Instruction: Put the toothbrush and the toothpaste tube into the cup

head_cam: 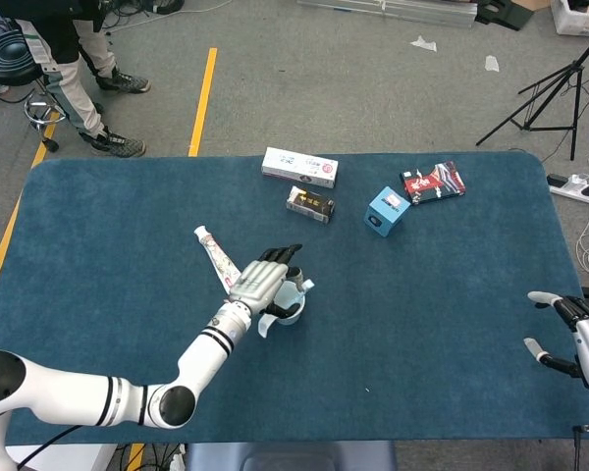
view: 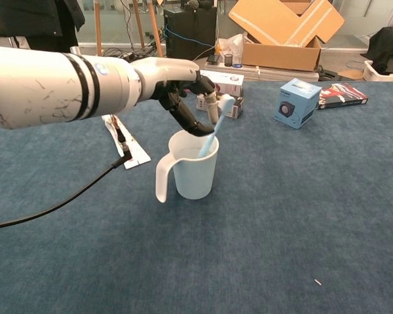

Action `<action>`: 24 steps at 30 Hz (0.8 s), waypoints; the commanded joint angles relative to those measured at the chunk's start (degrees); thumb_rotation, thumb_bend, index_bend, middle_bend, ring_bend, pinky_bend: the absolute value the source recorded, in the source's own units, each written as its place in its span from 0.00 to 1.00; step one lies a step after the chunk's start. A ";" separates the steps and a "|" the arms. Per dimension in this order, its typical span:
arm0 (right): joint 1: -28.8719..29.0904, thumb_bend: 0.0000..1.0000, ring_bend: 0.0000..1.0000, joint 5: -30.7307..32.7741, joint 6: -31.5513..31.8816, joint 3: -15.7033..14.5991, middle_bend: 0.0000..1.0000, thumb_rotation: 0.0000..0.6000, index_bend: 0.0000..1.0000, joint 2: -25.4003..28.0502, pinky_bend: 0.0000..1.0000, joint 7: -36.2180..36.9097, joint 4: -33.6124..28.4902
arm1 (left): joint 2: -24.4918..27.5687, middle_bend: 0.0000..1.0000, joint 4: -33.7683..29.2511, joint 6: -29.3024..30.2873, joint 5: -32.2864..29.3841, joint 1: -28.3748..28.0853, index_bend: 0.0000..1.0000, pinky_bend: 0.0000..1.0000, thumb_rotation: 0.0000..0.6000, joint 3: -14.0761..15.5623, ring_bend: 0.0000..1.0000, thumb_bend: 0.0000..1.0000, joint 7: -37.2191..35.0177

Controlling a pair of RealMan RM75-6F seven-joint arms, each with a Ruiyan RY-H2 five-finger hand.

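Pale blue, that toothbrush (view: 210, 134), and we have it standing head-up in the white cup (view: 195, 171), its lower end already below the rim and its shaft leaning against the lip on the side farthest from our left hand (view: 183, 98). The dark fingers (view: 198, 84) curl around the shaft of the brush, below the bristle end, just above the cup's mouth; whether they pinch it or merely touch it we cannot tell. The job now, as we judge it, is a clean release: we loosen the grip gently, lift straight up, and keep our knuckles off the rim, because the cup looks light and a sideways nudge could tip it. Behind our fingers, toward the arm side, the toothpaste tube (view: 123, 139) lies flat on the blue bench (view: 301, 216), clear of the cup, and that one is not yet in. Our right hand (head_cam: 574, 339) sits far off at the bench's edge, fingers spread, holding nothing.
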 commanded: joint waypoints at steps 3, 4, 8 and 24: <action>0.10 0.16 0.34 0.07 -0.26 -0.05 0.42 1.00 0.33 -0.15 0.47 -0.62 -0.06 | 1.57 0.00 -0.69 -0.77 1.45 1.17 0.11 0.00 1.00 0.59 0.00 0.30 -1.37; 0.12 0.16 0.34 0.04 -0.30 -0.08 0.42 1.00 0.33 -0.19 0.47 -0.80 -0.09 | 1.94 0.00 -1.08 -0.72 1.70 1.36 0.08 0.00 1.00 0.64 0.00 0.29 -1.53; 0.21 0.16 0.34 -0.01 -0.46 -0.13 0.42 1.00 0.33 -0.35 0.47 -1.48 -0.16 | 4.45 0.00 -4.14 0.45 3.08 2.59 0.00 0.00 1.00 0.92 0.00 0.26 -2.01; 0.55 0.16 0.34 0.62 -1.25 -0.05 0.42 1.00 0.33 -0.87 0.47 -3.64 -0.67 | 18.27 0.01 -11.24 5.65 -2.56 2.33 0.13 0.14 1.00 6.84 0.04 0.73 11.08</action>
